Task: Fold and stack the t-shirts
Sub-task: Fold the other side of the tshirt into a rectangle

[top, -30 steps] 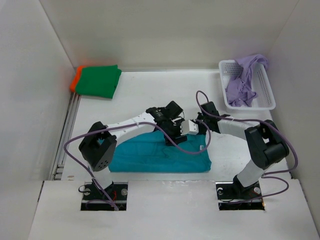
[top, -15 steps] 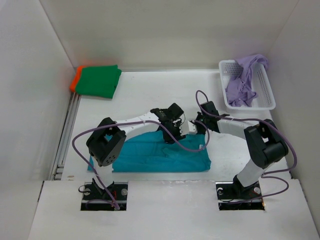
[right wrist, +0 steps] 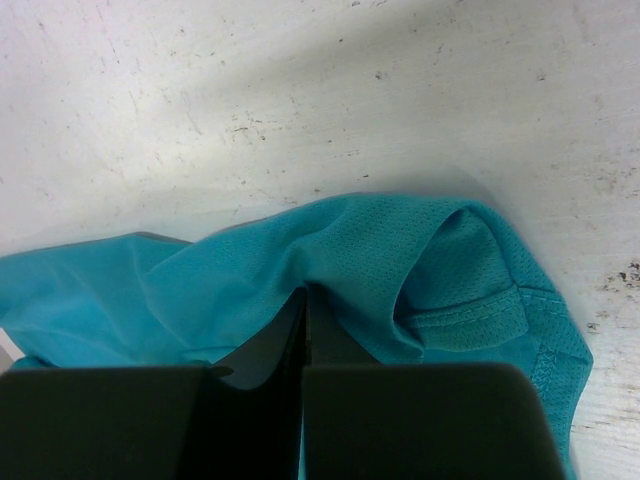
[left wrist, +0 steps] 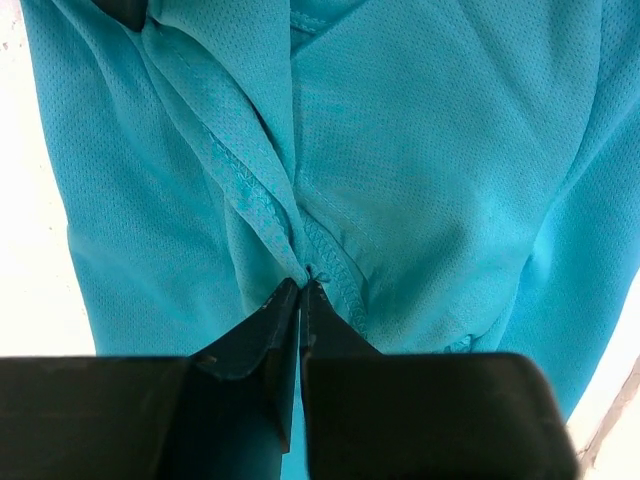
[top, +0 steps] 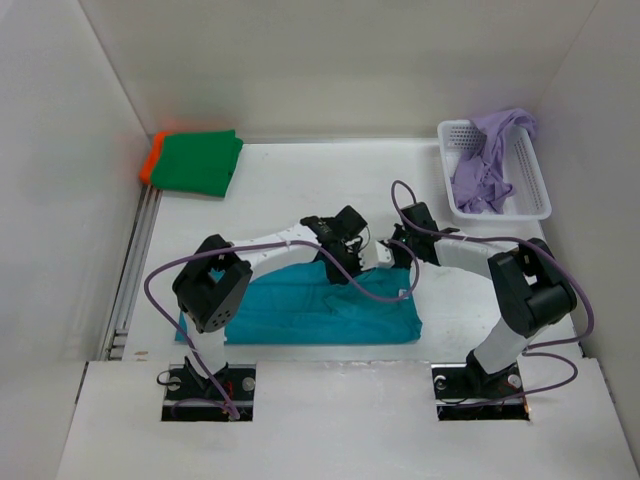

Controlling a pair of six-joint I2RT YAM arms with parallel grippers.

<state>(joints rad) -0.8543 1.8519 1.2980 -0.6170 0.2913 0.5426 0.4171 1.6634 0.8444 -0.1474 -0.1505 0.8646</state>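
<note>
Left end effector [left wrist: 302, 292]: jaws pressed together, pinching a stitched hem fold of the teal t-shirt [top: 300, 320].
Right end effector [right wrist: 305, 300]: jaws closed tight on the same shirt's cloth, with a hemmed edge bunched just beside them.
Teal t-shirt: spread over the near middle of the bench [top: 290, 195]. Its near edge runs close along the bench's front lip, and its far edge is gathered where the two end effectors sit side by side.
Green t-shirt [top: 200, 163]: folded in the far left corner, lying on the orange t-shirt [top: 150, 160], which shows only as a strip along the left side.
Lavender t-shirt [top: 485, 165]: crumpled in the white mesh basket [top: 538, 195] at the far right, with part of it draped over the far rim.
Open room: bare bench runs from the teal shirt's far edge to the back wall [top: 330, 70], between the folded pair and the basket.
Tight spots: the folded pair sits hard against the left edge, and the basket is close to the right wall.
</note>
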